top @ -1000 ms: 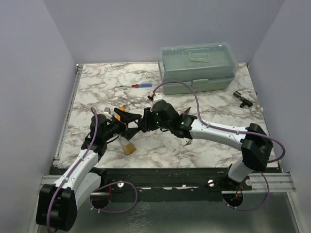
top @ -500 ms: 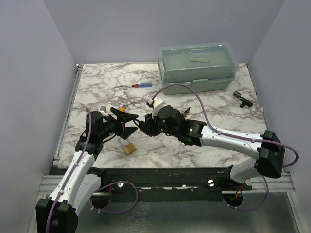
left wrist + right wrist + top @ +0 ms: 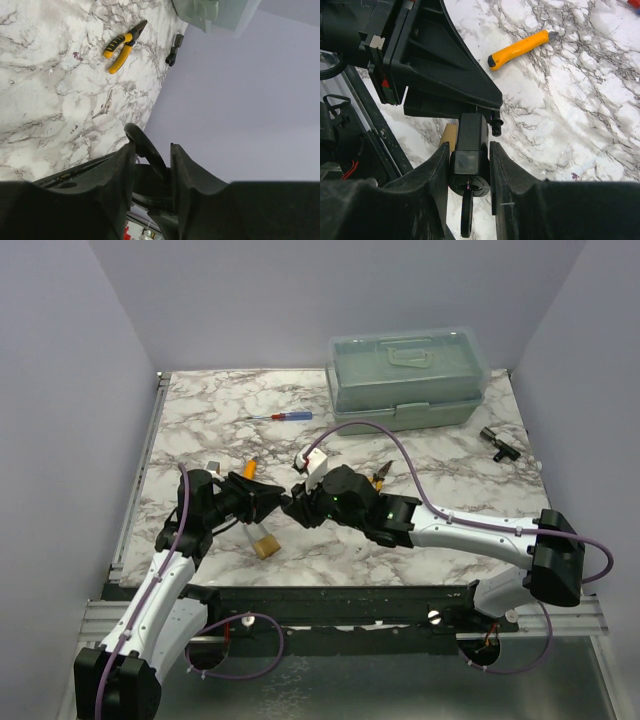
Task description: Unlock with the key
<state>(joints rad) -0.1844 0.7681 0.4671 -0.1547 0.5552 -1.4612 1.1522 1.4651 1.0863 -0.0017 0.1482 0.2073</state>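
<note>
The two arms meet tip to tip toward 8 o'clock of the table's (image 3: 200, 420) middle. The right gripper (image 3: 469, 160) is closed narrow on the body of the black padlock (image 3: 471, 131). The left gripper (image 3: 152, 160) is also drawn narrow, with the lock's dark shackle between its fingers, and it looks pinched there. The key (image 3: 103, 105) is in the held lock. In the right wrist view it sticks out toward the palm. From overhead I can't find it.

Neither hand has to let go to fetch the key, but if one does, that is the main risk. The lock could swing or slip in whichever single grip remains. The lock's round end seems to face into the right palm, with the key in its keyhole. A brass padlock (image 3: 265, 546) lies at 7 o'clock of the grippers and could be bumped.
</note>
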